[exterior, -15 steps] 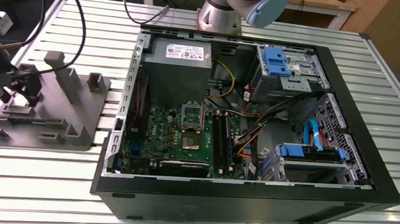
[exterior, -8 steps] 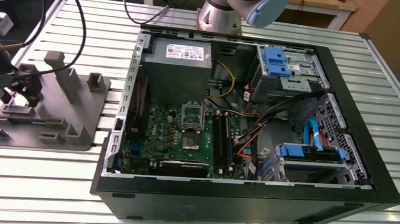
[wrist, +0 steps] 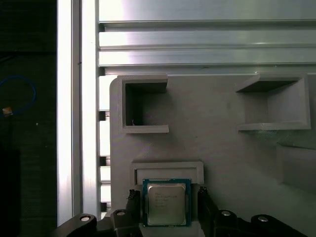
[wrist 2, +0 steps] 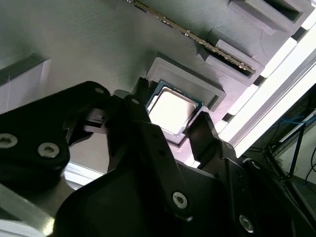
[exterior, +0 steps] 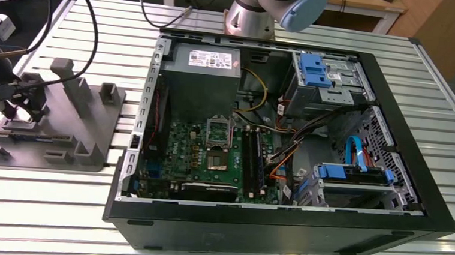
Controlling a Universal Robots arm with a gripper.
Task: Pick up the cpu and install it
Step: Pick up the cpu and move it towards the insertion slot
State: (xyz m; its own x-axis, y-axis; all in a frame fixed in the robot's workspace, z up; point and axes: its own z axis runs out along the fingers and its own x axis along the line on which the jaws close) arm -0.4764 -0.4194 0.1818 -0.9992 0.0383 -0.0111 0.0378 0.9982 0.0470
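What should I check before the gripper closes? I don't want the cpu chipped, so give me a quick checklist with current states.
1. The cpu lies flat in its fixture pocket: ok.
2. The gripper straddles the cpu, one finger on each side: ok.
3. The gripper is open: ok. A gap shows beside the cpu in the first wrist view.
4. Nothing lies on the cpu: ok in both wrist views.
5. The socket is free for the cpu: ok.
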